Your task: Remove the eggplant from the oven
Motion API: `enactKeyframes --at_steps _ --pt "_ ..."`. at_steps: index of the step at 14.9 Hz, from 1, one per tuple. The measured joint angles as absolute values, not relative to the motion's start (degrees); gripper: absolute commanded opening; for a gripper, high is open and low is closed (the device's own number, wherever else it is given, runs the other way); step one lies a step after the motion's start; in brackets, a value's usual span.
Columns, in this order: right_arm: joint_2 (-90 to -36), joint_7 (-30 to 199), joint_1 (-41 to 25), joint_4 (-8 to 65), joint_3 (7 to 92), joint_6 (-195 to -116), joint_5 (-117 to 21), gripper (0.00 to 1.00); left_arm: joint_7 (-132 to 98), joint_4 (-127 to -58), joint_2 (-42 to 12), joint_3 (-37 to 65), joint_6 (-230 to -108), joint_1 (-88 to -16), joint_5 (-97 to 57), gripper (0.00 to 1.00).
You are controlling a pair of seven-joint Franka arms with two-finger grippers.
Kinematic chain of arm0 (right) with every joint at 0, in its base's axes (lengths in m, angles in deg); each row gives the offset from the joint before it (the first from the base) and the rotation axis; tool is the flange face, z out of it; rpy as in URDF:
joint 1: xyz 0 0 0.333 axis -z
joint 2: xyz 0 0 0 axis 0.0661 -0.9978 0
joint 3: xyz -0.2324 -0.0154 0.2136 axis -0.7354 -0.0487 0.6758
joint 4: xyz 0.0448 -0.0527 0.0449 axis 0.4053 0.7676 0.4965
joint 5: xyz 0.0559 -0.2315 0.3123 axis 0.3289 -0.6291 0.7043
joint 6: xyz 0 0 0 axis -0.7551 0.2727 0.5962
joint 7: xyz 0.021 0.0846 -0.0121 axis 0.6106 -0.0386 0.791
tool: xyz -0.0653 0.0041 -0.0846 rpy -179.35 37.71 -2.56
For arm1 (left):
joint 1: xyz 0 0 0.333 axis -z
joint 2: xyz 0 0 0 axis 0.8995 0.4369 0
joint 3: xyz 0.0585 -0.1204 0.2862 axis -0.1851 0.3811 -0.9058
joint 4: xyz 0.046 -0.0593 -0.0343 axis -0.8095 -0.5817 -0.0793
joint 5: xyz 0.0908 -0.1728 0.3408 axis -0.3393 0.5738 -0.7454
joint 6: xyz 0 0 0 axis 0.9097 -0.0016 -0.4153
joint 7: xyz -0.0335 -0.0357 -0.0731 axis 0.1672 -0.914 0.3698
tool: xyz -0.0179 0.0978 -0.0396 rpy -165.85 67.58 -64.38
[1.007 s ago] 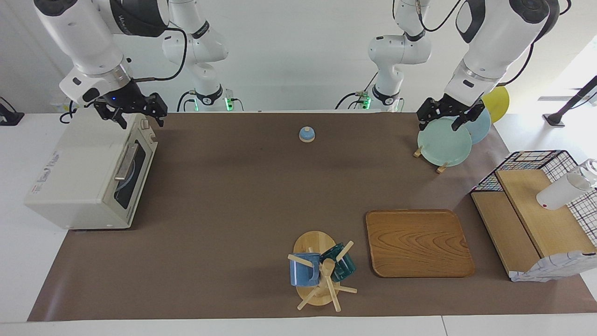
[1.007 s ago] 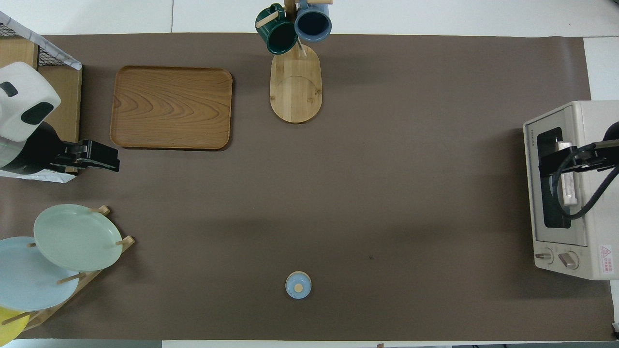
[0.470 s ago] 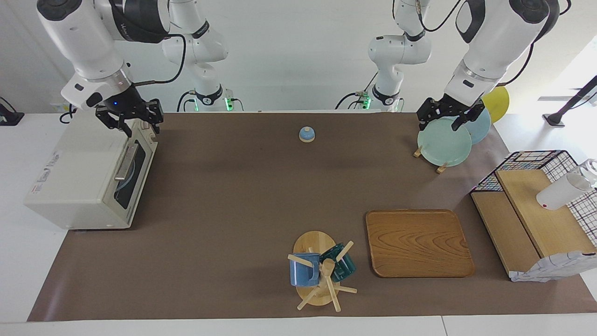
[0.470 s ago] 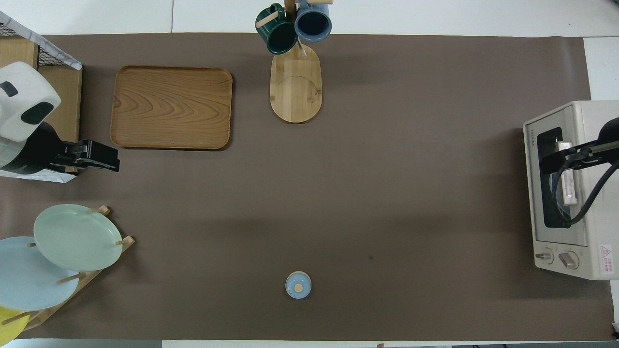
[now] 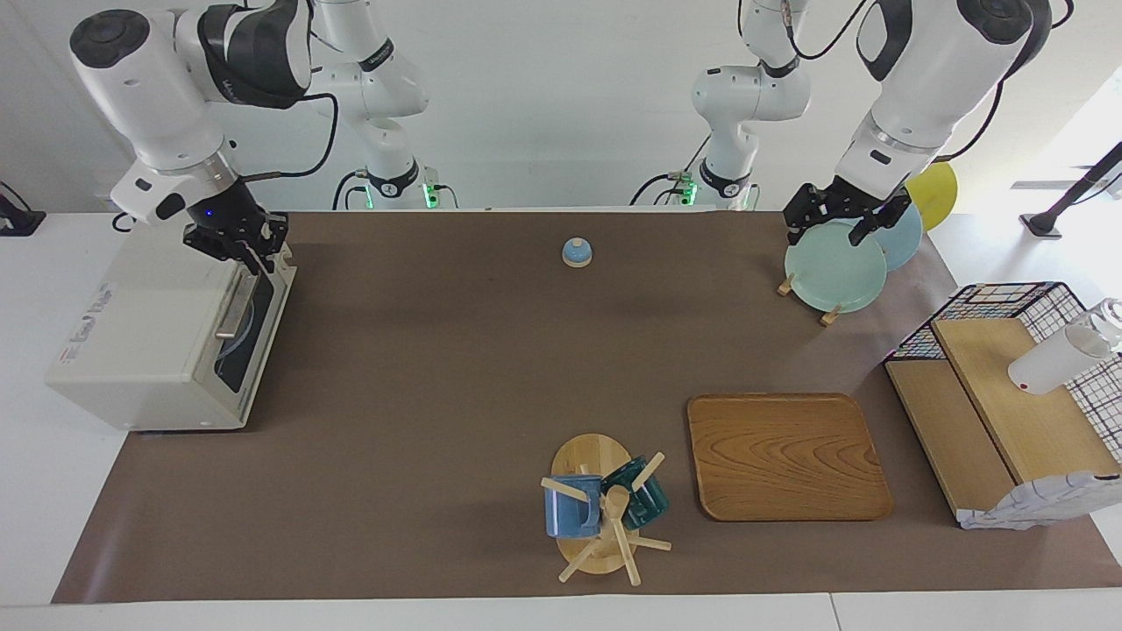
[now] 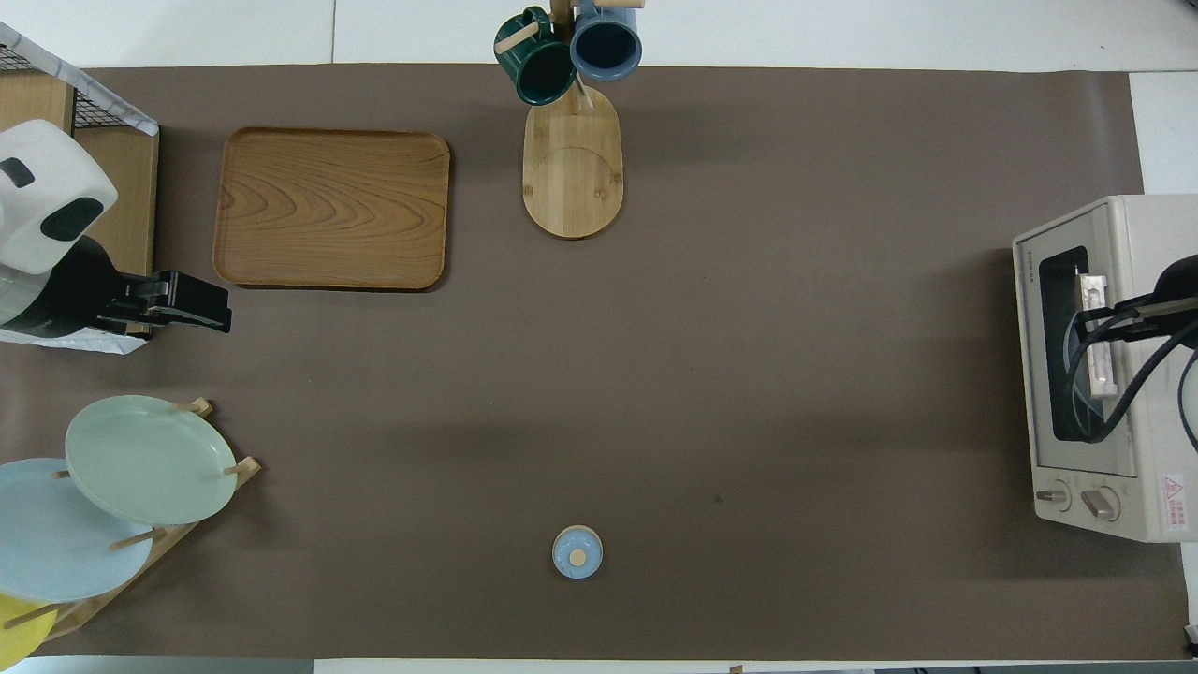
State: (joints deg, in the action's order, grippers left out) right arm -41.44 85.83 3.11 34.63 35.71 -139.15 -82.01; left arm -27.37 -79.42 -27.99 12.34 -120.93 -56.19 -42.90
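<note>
**At the oven door: right gripper closes by the handle**

At the right arm's end of the tabletop (image 5: 456, 368), you see the oven (image 5: 140, 324) with its glass door shut. The right gripper (image 5: 248, 254) has dropped from above the oven's top edge to the upper end of the bar handle (image 5: 238, 302), and its fingers have gone from spread to closed. Whether they clamp the handle or merely touch it cannot be told; in the overhead view the gripper (image 6: 1088, 318) lies over the bar. The eggplant is not visible: only something pale and round shows through the glass, so presumably it lies inside. You may judge the task at its first step, door opening; extraction comes after. The left gripper (image 5: 833, 221), fingers apart, waits over the plate rack (image 5: 824, 311).
</note>
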Motion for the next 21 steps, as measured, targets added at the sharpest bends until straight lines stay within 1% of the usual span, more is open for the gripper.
enactKeyframes --at_steps 3,7,15,21 --pt "-41.45 79.46 4.73 38.08 35.65 -142.72 -82.99 0.0 -27.37 -79.42 -27.99 12.34 -120.93 -56.19 -42.9 1.0" --pt "-43.96 77.83 6.4 39.57 35.63 -146.51 -86.18 0.0 -27.37 -79.42 -27.99 12.34 -120.94 -56.19 -42.9 1.0" --pt "-44.76 77.82 6.61 39.72 35.7 -146.86 -87.42 0.0 -27.37 -79.41 -27.99 12.34 -120.93 -56.19 -42.9 1.0" --pt "-44.73 77.79 6.22 41.37 36.42 -149.13 -87.4 0.0 -27.37 -79.41 -27.99 12.34 -120.94 -56.19 -42.9 1.0"
